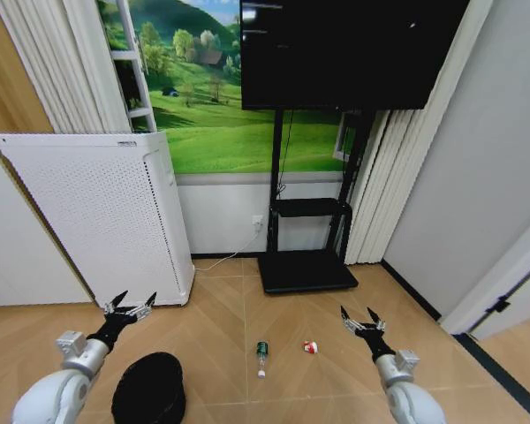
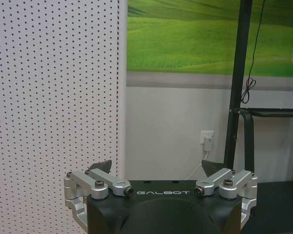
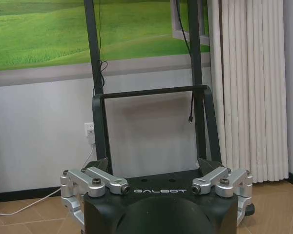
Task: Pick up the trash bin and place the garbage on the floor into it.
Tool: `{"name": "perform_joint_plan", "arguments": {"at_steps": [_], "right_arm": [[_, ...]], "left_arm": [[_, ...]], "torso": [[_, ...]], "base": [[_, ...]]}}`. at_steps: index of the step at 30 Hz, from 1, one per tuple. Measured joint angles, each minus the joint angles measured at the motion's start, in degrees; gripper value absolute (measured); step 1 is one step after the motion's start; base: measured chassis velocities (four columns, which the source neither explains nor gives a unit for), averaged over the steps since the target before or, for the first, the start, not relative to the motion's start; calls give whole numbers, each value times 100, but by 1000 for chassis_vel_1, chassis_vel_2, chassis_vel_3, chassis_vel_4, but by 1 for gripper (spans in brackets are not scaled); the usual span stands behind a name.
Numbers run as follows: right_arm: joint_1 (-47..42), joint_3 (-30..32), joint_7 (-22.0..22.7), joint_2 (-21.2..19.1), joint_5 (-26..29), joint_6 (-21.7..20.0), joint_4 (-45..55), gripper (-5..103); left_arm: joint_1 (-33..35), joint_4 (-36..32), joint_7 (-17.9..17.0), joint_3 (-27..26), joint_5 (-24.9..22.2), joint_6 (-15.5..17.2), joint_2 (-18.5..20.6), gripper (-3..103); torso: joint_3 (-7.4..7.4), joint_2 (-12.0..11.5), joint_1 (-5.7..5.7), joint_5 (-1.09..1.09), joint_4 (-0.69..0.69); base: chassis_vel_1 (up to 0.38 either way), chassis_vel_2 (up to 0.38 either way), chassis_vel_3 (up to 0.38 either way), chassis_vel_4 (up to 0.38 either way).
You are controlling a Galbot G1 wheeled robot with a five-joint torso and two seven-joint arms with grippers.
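On the floor (image 1: 221, 309) — trash bin (image 1: 149, 389) beneath spread left gripper (image 1: 130, 306), right gripper (image 1: 361, 318) spread.

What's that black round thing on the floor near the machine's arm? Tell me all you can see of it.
It is the trash bin, a small round black wastebasket with a dark liner, its mouth facing up. It stands upright on the wood floor, just below the open left pincer, which hovers above and beyond it without touching. The white perforated appliance stands behind it. Nothing visible lies inside; its lower part is cut off by the picture's edge.
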Motion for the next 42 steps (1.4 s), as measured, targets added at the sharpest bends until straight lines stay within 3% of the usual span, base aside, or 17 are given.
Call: {"name": "perform_joint_plan", "arguments": {"at_steps": [25,30,42], "right_arm": [[-63,21,-14,47,-35,-2,48,100],[-103,12,-17,64,-49,3,48,100],[-77,8,48,52,-44,-81,107,100]], "left_arm": [[45,29,60,-35,-6,-28,27,100],[35,123,85,-36,-2,-56,-3,100],[4,172,92,-62,-34,-80,-11,100]], "torso": [[-330,-502,-171,0,0],[-478,-716,-238,0,0],[-650,-967,-318,0,0]], "base": [[0,0,0,0],[0,0,0,0],[0,0,0,0]]}}
